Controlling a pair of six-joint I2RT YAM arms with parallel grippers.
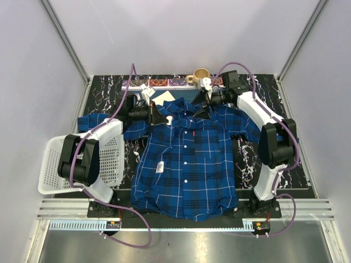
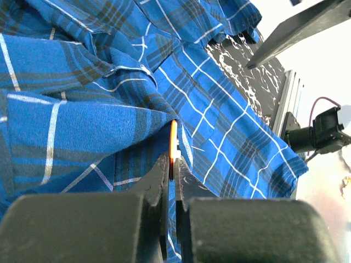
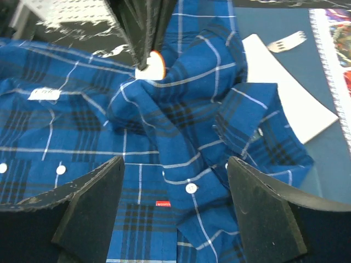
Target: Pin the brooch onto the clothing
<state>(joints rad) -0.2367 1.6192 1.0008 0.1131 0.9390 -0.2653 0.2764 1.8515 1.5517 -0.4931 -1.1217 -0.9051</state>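
The left pincer [image 2: 171,175] pinches the brooch [image 2: 173,141] — a thin, flat white disc with an orange edge — against the soft, rumpled plaid shirt [image 2: 82,120]; the right pincer [image 3: 175,163] stands spread.

No writing can be read anywhere; a small red tab [image 3: 162,204] sits on the shirt [image 3: 186,115] between the right fingers [image 3: 90,205], its marking too small to make out; a white paper tag [image 3: 43,94] lies on the plaid off to one side of the left fingers [image 3: 143,33], blurred to a pale patch; the brooch [image 3: 156,64] pinched in the left fingers shows a plain white face; a patterned strip [image 1: 159,82] at the far edge of the surface [image 1: 104,87], beyond both fingers, gives only colours.
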